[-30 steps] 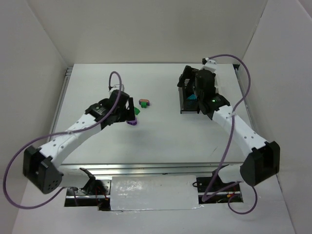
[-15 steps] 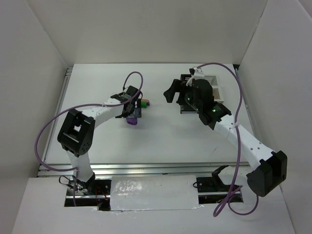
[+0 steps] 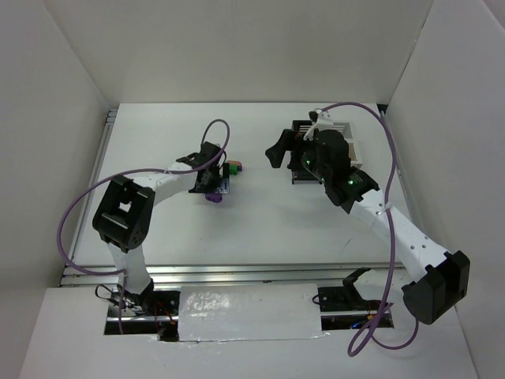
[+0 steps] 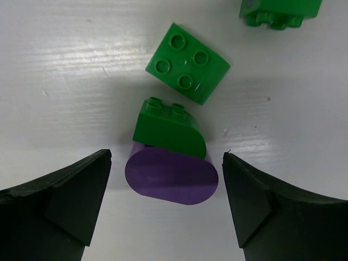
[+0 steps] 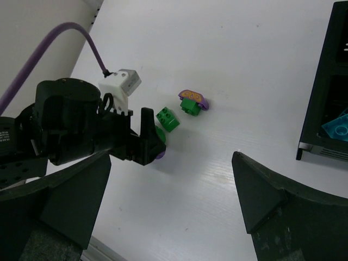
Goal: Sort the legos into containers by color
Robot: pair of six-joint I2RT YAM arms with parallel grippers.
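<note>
My left gripper (image 4: 166, 190) stands open low over the table, its black fingers (image 4: 65, 201) either side of a purple lego (image 4: 172, 176) with a gap on each side. A rounded green lego (image 4: 171, 130) sits against that purple piece, and a square green lego (image 4: 187, 62) lies just beyond. Another green and purple piece (image 4: 280, 11) is at the frame's top edge. In the top view the left gripper (image 3: 211, 192) is over the purple lego (image 3: 212, 198). My right gripper (image 5: 171, 201) hangs open and empty above the table middle. A teal lego (image 5: 337, 128) lies in a black container (image 5: 326, 81).
The containers stand at the back right, a white one (image 3: 349, 136) showing behind the right arm, which covers most of the black ones. A small green and orange piece (image 3: 233, 167) lies right of the left gripper. Purple cables loop over both arms.
The right gripper has moved off the containers and swung left toward the table middle. The left arm has folded back at the elbow, its gripper staying over the purple lego.
</note>
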